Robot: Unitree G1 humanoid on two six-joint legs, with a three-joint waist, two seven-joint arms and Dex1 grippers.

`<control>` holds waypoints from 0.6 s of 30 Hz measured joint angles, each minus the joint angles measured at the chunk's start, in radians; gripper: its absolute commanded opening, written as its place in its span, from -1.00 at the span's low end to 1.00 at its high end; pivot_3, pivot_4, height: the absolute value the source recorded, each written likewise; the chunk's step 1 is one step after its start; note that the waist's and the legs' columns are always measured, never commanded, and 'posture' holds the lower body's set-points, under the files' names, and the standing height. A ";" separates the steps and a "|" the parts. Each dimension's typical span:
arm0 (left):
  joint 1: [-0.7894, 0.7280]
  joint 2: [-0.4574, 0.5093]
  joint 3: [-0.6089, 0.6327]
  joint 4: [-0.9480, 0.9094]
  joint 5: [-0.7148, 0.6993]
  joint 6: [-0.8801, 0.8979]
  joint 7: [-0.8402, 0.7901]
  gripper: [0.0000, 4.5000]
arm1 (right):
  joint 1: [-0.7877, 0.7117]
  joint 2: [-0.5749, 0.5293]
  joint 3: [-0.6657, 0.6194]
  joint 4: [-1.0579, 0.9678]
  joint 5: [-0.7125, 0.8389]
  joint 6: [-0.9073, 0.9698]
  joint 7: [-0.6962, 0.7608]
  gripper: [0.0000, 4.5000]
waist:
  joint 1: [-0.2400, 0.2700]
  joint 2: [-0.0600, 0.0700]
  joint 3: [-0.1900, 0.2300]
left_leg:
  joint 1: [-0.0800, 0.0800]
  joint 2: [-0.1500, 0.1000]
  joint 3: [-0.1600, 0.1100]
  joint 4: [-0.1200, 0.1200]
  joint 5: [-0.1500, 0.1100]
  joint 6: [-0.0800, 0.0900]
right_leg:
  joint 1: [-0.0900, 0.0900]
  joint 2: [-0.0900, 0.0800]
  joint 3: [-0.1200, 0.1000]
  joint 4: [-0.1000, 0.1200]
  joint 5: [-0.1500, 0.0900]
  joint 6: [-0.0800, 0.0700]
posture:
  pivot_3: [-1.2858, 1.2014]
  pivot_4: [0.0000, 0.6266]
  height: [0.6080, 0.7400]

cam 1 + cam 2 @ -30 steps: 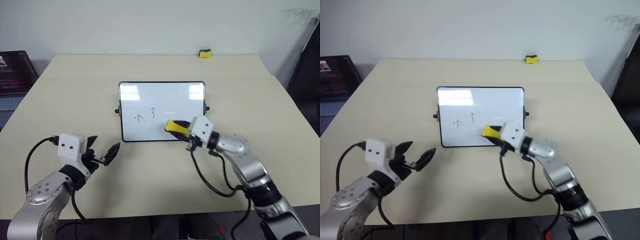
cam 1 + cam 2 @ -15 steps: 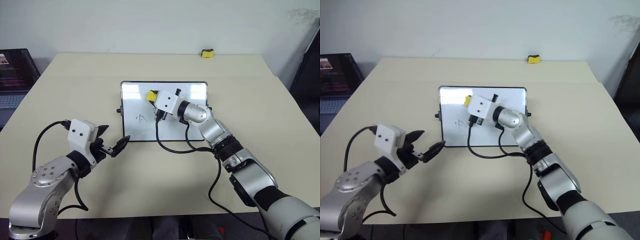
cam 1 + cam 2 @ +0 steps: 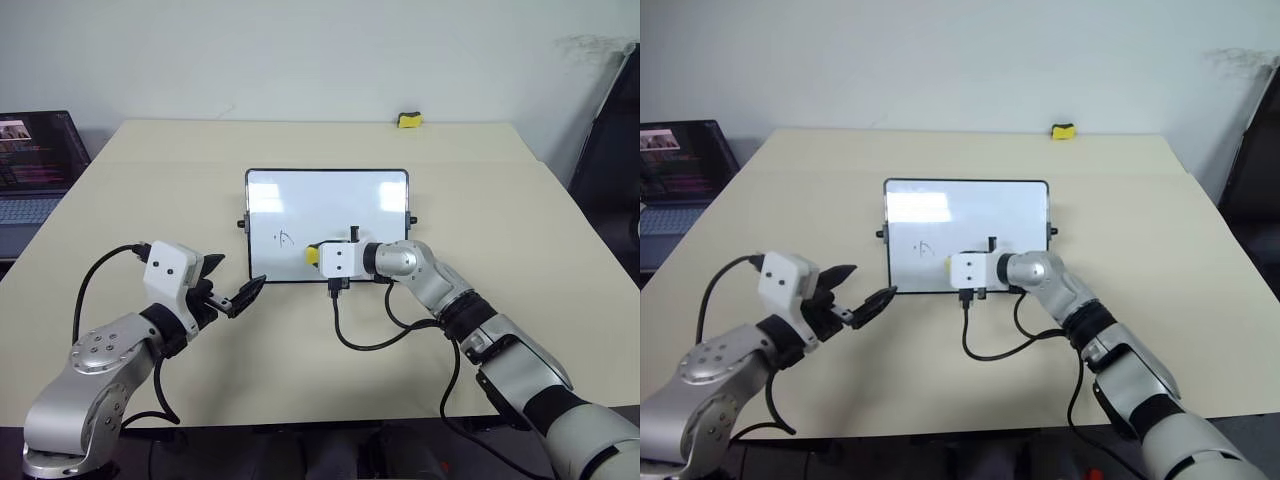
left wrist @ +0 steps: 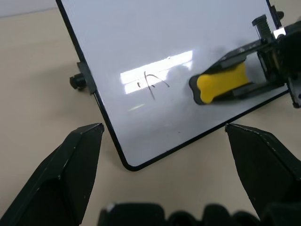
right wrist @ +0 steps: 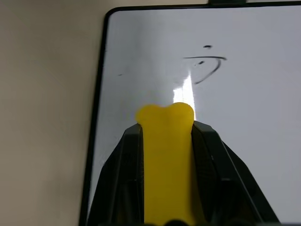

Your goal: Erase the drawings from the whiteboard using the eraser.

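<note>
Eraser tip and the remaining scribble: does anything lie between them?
Only bare white board. In the right wrist view the eraser, held in the right tool, stops short of the scribble on the whiteboard.

A pale beige tabletop (image 3: 330, 370) spans the scene beneath a plain light wall. A squat yellow lump with a dark end (image 3: 408, 120) sits near the far edge of the tabletop, right of centre. An open laptop (image 3: 35, 160) with a lit screen stands beyond the tabletop's left edge.
</note>
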 measured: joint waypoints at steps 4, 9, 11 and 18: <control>-0.004 0.000 -0.001 0.000 0.000 0.000 -0.007 1.00 | 0.001 0.004 -0.009 -0.011 0.009 0.005 -0.008 -0.53 | 0.000 0.000 0.000 | -0.002 0.000 0.000 0.000 0.000 0.000 | -0.002 0.000 0.000 0.000 0.000 0.000 | 0.03 -0.52 1.00; -0.006 0.000 -0.010 0.000 0.000 0.001 -0.015 1.00 | 0.006 0.049 -0.123 -0.056 0.145 0.017 0.010 -0.53 | 0.000 0.000 0.002 | -0.009 0.001 -0.001 -0.001 0.000 -0.001 | -0.009 0.000 0.001 0.000 0.001 0.001 | 0.03 -0.52 1.00; -0.012 0.000 -0.012 0.000 0.000 0.001 -0.016 1.00 | -0.011 0.074 -0.156 -0.079 0.169 0.016 -0.010 -0.53 | -0.002 0.000 0.002 | -0.013 0.001 -0.001 -0.002 0.000 -0.001 | -0.013 0.000 0.001 0.000 0.001 0.000 | 0.03 -0.52 1.00; -0.018 -0.006 -0.021 0.000 0.000 0.003 -0.015 1.00 | -0.085 0.098 -0.181 -0.016 0.121 0.016 -0.152 -0.53 | -0.001 0.000 0.002 | -0.024 0.002 -0.001 -0.002 -0.002 -0.004 | -0.023 0.000 0.001 -0.002 0.000 0.001 | 0.03 -0.52 1.00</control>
